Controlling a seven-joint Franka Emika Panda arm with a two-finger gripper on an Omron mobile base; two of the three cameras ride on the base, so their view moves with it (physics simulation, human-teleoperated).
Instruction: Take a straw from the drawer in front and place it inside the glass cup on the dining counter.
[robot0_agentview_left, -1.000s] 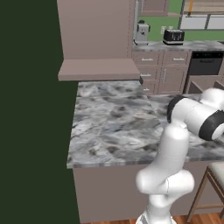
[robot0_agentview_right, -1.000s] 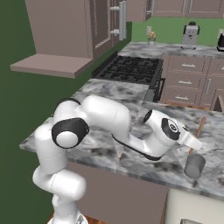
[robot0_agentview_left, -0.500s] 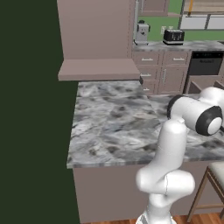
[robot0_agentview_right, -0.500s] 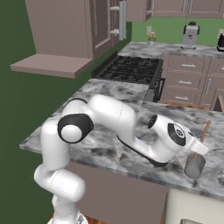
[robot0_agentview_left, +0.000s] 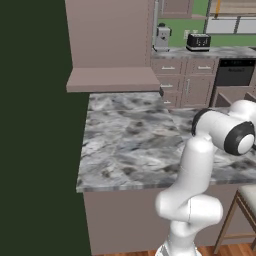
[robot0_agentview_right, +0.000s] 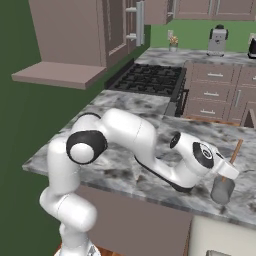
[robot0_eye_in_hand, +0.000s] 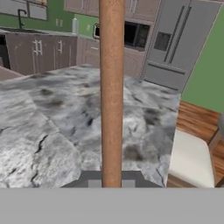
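The gripper (robot0_agentview_right: 226, 171) was clamped on the straw (robot0_agentview_right: 233, 152), which stood almost upright with a slight lean, at the lower right of the right base view. The cup (robot0_agentview_right: 222, 189) stood on the counter (robot0_agentview_right: 125, 107) directly below it. I judge the straw's lower end was at the cup's mouth, so the move should go down along this axis.

Brown straw (robot0_eye_in_hand: 111, 87); grey-white marbled dining counter (robot0_agentview_left: 130, 145); grey glass cup (robot0_agentview_right: 222, 190)
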